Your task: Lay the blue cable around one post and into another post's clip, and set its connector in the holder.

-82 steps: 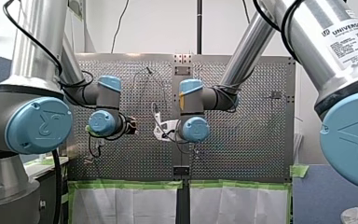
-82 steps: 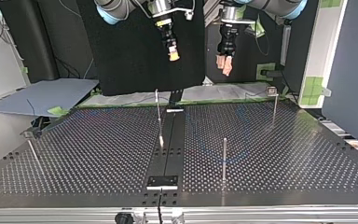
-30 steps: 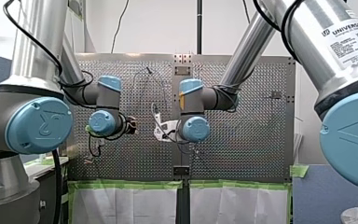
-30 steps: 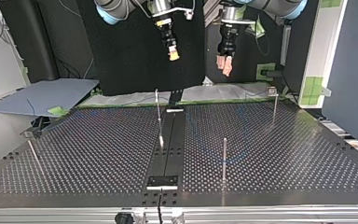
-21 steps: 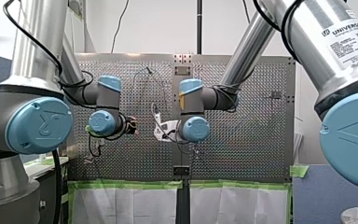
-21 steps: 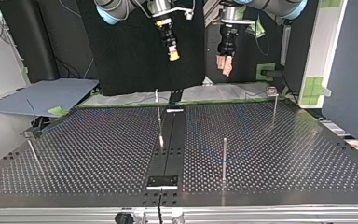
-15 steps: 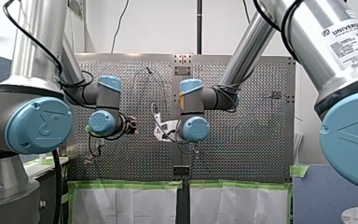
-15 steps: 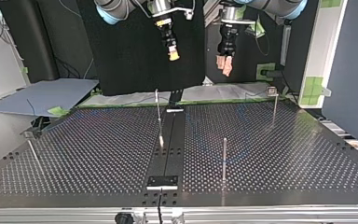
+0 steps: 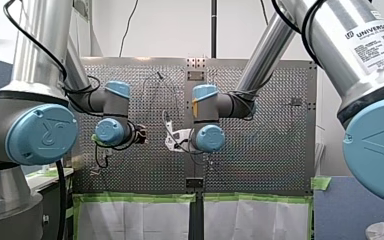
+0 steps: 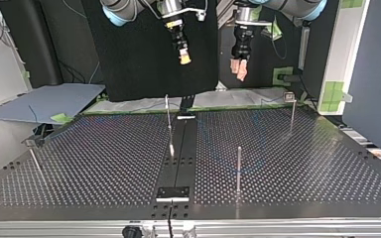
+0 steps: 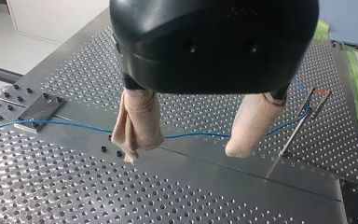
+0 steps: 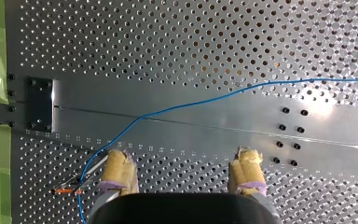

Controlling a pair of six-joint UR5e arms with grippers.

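Note:
The thin blue cable lies loose on the perforated table, running under my left gripper, which hangs open above it with beige pads and holds nothing. The cable runs on past an orange-tipped clip on a slim post. My right gripper is also open and empty, its yellow pads above the cable near that same clip. In the top view both grippers, right and left, hang high over the far edge.
Slim posts stand on the table: one near the middle, one nearer the top view's front, one at its right with a clip on top, one at its left. A dark plate sits at the front centre.

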